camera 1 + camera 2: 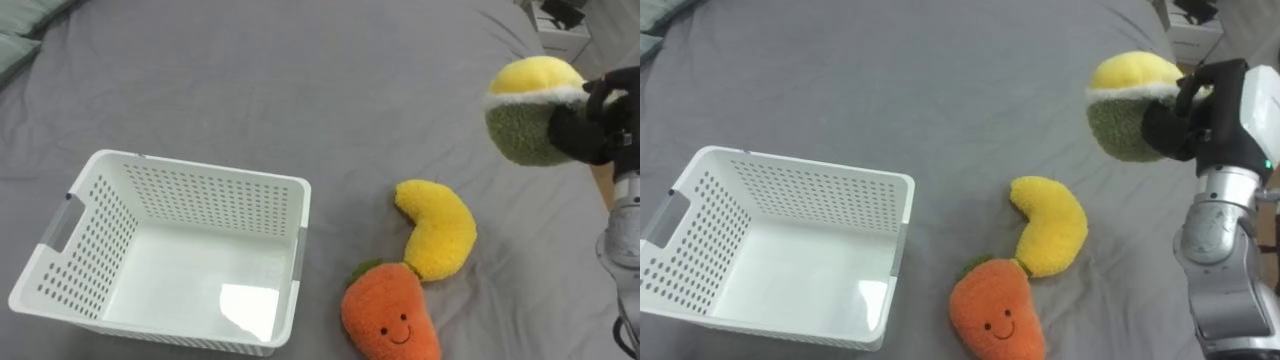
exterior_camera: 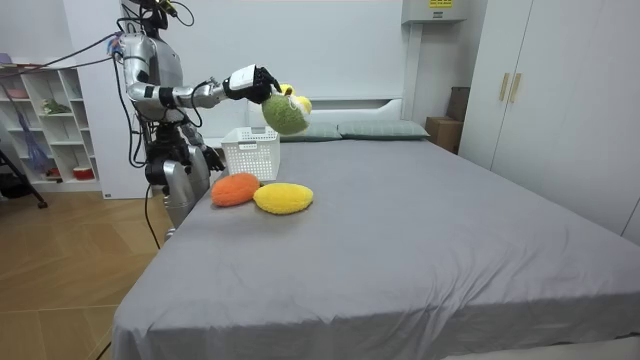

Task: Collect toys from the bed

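Note:
My right hand [image 1: 1200, 125] is raised above the bed at the right, shut on a round green and yellow plush toy [image 1: 1127, 108], also seen held up in the room view as the green plush [image 2: 285, 114]. Below it on the grey bed lie a yellow banana plush [image 1: 1048, 226] and an orange carrot plush [image 1: 995, 315] with a smiling face, touching each other. A white perforated basket [image 1: 700, 240] sits empty to the left of them. In the room view the robot stands at the bed's side beside the basket [image 2: 249, 152].
The grey bed sheet [image 1: 300, 90] stretches far ahead. Pillows [image 2: 380, 129] lie at the headboard. A white stand [image 1: 562, 32] sits beyond the bed's far right corner. Shelves [image 2: 50, 130] and wardrobe doors [image 2: 540, 90] line the room's walls.

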Controlling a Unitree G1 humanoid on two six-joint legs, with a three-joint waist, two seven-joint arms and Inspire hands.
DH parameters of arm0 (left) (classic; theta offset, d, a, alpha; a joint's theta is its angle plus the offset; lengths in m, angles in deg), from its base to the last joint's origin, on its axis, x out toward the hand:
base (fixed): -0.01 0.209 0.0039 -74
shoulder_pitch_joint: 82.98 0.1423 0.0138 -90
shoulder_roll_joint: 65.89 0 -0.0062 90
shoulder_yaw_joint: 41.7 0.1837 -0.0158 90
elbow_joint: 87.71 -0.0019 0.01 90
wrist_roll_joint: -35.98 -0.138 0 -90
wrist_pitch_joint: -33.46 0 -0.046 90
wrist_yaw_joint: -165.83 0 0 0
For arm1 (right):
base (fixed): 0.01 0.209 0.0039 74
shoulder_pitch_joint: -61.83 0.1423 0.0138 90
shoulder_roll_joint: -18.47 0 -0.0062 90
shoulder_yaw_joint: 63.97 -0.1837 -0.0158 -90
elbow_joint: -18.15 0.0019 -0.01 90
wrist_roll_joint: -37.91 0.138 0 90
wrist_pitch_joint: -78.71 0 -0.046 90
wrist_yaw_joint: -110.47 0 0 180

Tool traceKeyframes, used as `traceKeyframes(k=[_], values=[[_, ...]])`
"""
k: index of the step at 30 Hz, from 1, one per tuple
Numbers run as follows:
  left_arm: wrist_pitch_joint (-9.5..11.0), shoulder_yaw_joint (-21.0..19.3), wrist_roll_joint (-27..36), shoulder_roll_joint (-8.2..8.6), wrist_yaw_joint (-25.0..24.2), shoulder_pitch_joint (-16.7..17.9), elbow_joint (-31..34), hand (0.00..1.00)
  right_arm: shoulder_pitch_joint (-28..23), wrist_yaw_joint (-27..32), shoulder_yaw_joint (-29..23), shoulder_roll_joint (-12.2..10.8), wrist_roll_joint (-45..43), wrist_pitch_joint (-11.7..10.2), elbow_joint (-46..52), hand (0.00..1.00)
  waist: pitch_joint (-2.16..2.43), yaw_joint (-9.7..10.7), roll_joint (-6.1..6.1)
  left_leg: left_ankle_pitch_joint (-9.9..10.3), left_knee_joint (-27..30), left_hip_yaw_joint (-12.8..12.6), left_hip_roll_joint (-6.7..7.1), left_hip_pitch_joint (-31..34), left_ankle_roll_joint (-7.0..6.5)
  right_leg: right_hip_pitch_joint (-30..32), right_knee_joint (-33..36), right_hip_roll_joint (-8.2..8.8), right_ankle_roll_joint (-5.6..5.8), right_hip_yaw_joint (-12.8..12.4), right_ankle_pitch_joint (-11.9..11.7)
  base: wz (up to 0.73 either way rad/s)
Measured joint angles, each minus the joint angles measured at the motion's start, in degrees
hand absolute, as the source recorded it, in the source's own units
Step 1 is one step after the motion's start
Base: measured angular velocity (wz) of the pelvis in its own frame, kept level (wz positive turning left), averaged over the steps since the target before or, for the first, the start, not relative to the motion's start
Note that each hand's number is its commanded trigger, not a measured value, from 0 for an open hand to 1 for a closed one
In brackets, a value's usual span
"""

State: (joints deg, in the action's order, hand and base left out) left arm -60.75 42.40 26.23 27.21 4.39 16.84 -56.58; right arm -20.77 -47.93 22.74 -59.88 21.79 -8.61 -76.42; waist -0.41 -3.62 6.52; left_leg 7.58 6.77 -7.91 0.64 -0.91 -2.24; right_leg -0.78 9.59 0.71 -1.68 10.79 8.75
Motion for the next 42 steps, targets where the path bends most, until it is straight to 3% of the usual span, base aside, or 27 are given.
traceKeyframes(k=[2, 8, 13, 16, 19, 21, 25, 34, 42], values=[[0.0, -0.1, 0.0, 0.53, 0.0, 0.1, 0.2, 0.00, -0.1, -1.6, 0.1, -0.7, 0.0, 1.1, 4.9, 1.00, -0.17, -0.1, 0.26, 0.2, 0.0, 0.1, 0.01, -0.2, -0.05, -0.2, -0.1, 0.04, 0.12, 0.1, 0.1, 0.00], [0.0, 0.4, -0.1, 0.96, 0.7, -0.1, 0.3, 0.00, -0.1, -5.5, 4.6, -1.0, 0.0, 1.1, 15.4, 1.00, -0.11, -1.5, 0.47, 0.3, 0.0, 0.2, 0.09, -0.3, -0.09, -0.4, -0.1, 0.07, 0.12, 0.0, 0.2, 0.01], [-0.2, 0.5, -1.5, 1.17, 1.2, 0.0, 1.1, 0.00, 0.3, -9.6, 7.3, -2.1, -1.2, 1.8, 16.9, 1.00, -0.11, -3.1, 0.41, 0.3, 0.0, 0.4, 0.09, -0.3, -0.12, -0.4, 0.1, 0.10, 0.13, 0.3, 0.2, 0.02], [-0.4, 0.6, -3.6, 1.29, 1.3, 0.0, 1.1, 0.00, 0.3, -11.0, 9.5, -3.9, -3.8, 3.2, 18.2, 1.00, -0.03, -4.1, 0.10, 0.3, 0.1, 0.6, 0.08, -0.2, -0.12, -0.5, 0.2, 0.10, 0.12, 0.4, 0.2, 0.00], [-0.4, 1.5, -5.3, 1.38, 1.2, -0.2, 1.1, 0.00, 0.3, -12.2, 12.1, -6.2, -6.8, 3.2, 18.4, 1.00, -0.02, -4.9, -0.60, 0.4, 0.3, 0.9, 0.10, -0.2, -0.15, -0.9, 0.2, 0.09, 0.12, 0.5, 0.2, 0.02], [-0.4, 1.9, -6.2, 1.78, 1.1, -0.3, 1.1, 0.00, 0.5, -13.0, 14.1, -6.5, -8.1, 3.2, 18.4, 1.00, 0.18, -5.9, -1.12, 0.7, 0.7, 0.9, 0.11, -0.3, -0.17, -1.0, 0.2, 0.09, 0.12, 0.4, 0.2, 0.00], [-0.7, 3.0, -6.2, 2.08, 1.1, -0.2, 1.0, 0.00, 0.5, -15.4, 18.3, -6.9, -8.1, 3.2, 18.6, 1.00, 0.11, -7.1, -1.59, 0.7, 1.1, 1.8, 0.18, -0.3, -0.16, -1.3, 0.2, 0.15, 0.12, 1.4, 0.2, 0.09], [-3.4, 3.9, -7.6, 2.53, 0.6, -0.4, -0.3, 0.00, 0.6, -21.2, 23.0, -10.8, -11.2, 5.8, 18.7, 1.00, 0.42, -9.2, -0.61, 0.6, 1.0, 2.7, 0.18, 0.7, -0.08, -1.2, 0.0, 0.14, 0.12, 2.2, 0.2, 0.06], [-3.1, 5.0, -8.6, 2.97, 1.3, -1.8, -0.2, 0.00, 0.6, -26.0, 28.5, -13.9, -11.6, 6.1, 18.7, 1.00, 0.17, -9.5, -0.07, 0.6, 1.8, 4.1, 0.30, 1.6, -0.08, -1.2, 0.0, 0.28, 0.12, 3.5, 0.2, 0.10]])
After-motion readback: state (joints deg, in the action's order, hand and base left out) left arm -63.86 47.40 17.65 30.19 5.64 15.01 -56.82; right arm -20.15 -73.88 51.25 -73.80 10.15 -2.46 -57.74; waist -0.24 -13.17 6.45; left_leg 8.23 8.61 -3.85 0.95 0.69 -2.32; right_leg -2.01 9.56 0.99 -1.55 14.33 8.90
